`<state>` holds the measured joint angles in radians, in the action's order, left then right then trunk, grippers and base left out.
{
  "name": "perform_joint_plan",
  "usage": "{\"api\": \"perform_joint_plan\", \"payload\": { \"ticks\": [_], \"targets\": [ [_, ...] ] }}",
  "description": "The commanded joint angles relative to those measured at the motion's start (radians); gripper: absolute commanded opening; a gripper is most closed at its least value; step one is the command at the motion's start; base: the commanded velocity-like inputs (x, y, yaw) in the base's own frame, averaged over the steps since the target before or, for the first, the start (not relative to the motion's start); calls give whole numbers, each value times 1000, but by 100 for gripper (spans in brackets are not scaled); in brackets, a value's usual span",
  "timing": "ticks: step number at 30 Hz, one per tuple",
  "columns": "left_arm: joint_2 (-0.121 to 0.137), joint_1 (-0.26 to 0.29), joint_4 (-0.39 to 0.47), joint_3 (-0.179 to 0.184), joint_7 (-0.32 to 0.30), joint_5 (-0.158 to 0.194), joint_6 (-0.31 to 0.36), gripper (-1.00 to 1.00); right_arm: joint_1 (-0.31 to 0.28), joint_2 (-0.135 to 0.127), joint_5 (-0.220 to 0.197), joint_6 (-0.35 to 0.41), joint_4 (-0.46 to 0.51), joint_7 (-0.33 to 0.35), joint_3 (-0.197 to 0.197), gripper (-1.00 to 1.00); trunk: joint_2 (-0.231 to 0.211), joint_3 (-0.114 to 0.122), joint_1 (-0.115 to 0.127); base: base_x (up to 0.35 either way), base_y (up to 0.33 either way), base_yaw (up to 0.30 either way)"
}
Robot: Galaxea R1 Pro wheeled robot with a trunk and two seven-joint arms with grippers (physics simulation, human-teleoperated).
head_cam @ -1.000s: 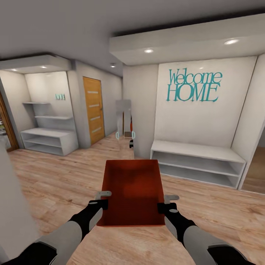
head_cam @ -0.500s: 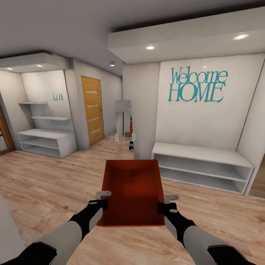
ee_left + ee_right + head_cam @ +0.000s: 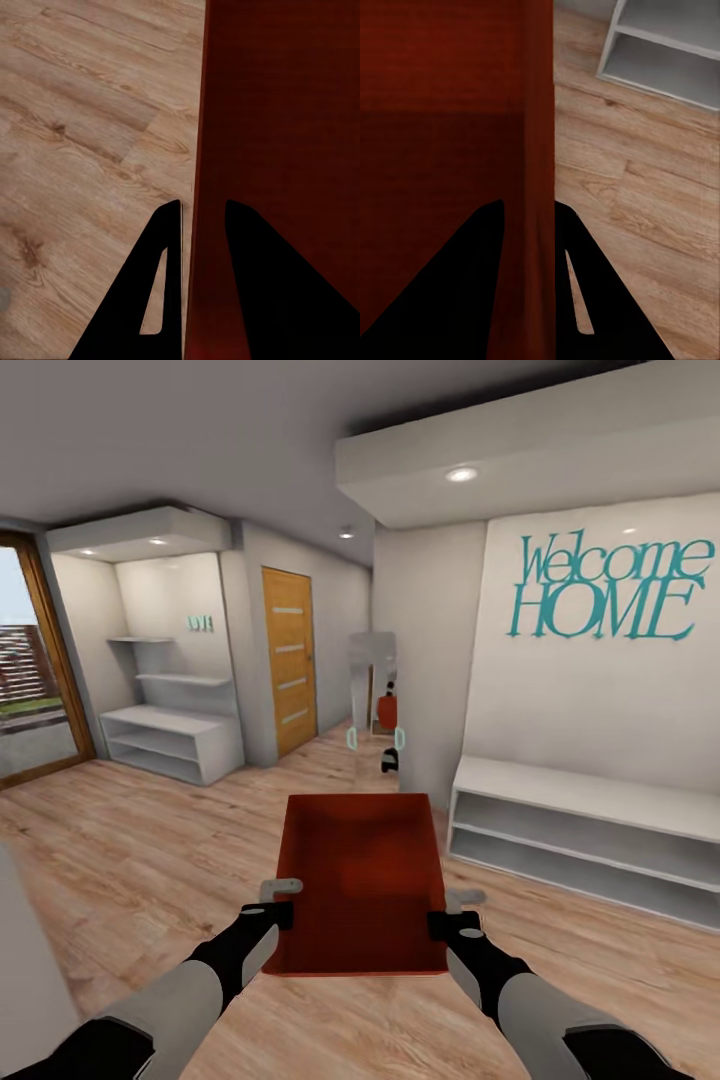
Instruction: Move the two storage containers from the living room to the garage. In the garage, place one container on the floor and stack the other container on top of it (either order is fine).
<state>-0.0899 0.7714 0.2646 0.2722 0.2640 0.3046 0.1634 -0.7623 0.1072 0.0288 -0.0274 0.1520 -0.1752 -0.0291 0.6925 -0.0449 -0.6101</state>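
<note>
While carried: orange-red open-topped container (image 3: 365, 880)

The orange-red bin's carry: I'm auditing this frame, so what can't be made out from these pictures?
- Underside of the orange-red open-topped storage bin: hidden by its own walls and floor, head view.
- Small teal sign on the far alcove wall: too small to read, head view.
- Red object down the corridor: partly behind the white wall corner, too small to identify.
- White low shelf unit: cut off by the head view's right edge.
</note>
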Motion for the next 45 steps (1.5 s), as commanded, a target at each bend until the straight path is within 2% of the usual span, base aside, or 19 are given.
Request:
{"api": "perform_joint_plan", "payload": {
  "ticks": [1, 9, 27, 34, 45],
  "targets": [
    [16, 2, 4, -21, 23, -22, -24, -100, 0, 0, -10, -2, -3, 3, -8, -100, 2, -2, -1, 322, 0, 269],
    [16, 2, 4, -21, 23, -22, -24, -100, 0, -1, -10, -2, -3, 3, -8, -100, 2, -2, -1, 322, 0, 161],
    [24, 2, -4, -22, 23, -19, -24, -100, 0, -1, -9, -3, -2, 5, -8, -100, 2, -2, -1, 322, 0, 4],
    [27, 2, -4, -22, 23, -4, -24, -100, 0, -1, -10, -3, -2, 4, -8, -100, 2, -2, -1, 322, 0, 8],
    [26, 2, -3, -22, 23, -1, -24, -100, 0, -1, -10, -3, -2, 3, -8, -100, 2, -2, -1, 322, 0, 242]
  ]
}}
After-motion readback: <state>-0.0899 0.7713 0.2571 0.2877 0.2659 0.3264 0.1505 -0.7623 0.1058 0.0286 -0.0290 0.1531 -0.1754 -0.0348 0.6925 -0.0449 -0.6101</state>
